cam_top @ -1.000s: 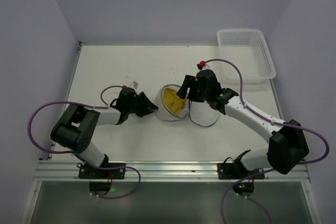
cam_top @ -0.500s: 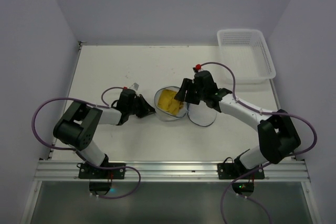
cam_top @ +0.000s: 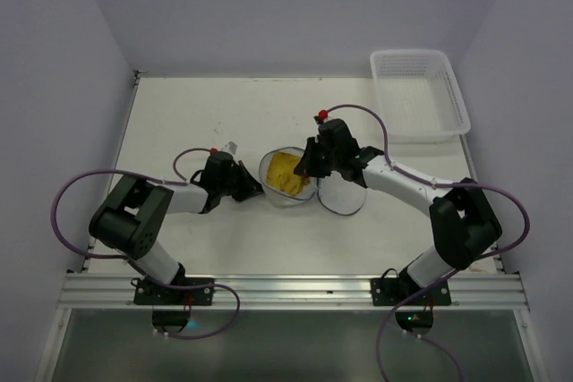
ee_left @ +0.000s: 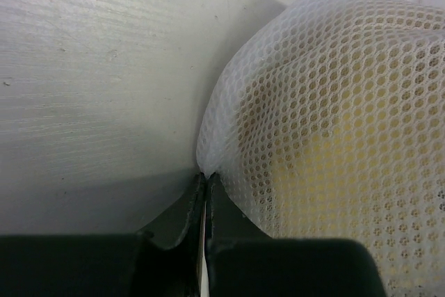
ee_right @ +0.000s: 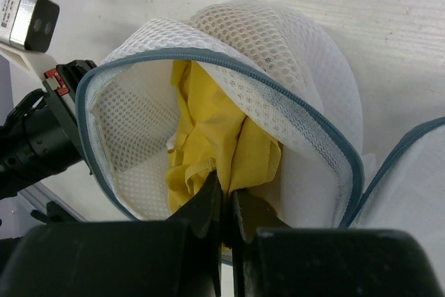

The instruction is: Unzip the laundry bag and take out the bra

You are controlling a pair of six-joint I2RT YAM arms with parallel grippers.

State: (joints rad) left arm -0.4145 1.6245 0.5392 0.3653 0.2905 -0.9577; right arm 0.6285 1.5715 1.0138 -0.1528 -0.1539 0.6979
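White mesh first, from the top view: laundry bag [cam_top: 285,189] at mid-table, unzipped and gaping, round flap [cam_top: 342,196] lying flat at its 3 o'clock, yellow bra [cam_top: 288,172] bunched inside. At the bag's 9 o'clock, left gripper [cam_top: 257,188] against the rim; at its 1 o'clock, right gripper [cam_top: 309,165] set in the opening. White lattice basket [cam_top: 458,100] well apart at 2 o'clock on the pale table [cam_top: 188,114]. From the left wrist: jaws pressed together on a pinch of mesh at the bag's lower edge, yellow showing through the weave toward 4 o'clock. From the right wrist: jaws closed to a sliver at 6 o'clock, nipping a fold of the bra, grey-blue zipper rim [ee_right: 181,53] arching over the yellow cloth, left arm's wrist camera [ee_right: 28,13] at 10 o'clock.
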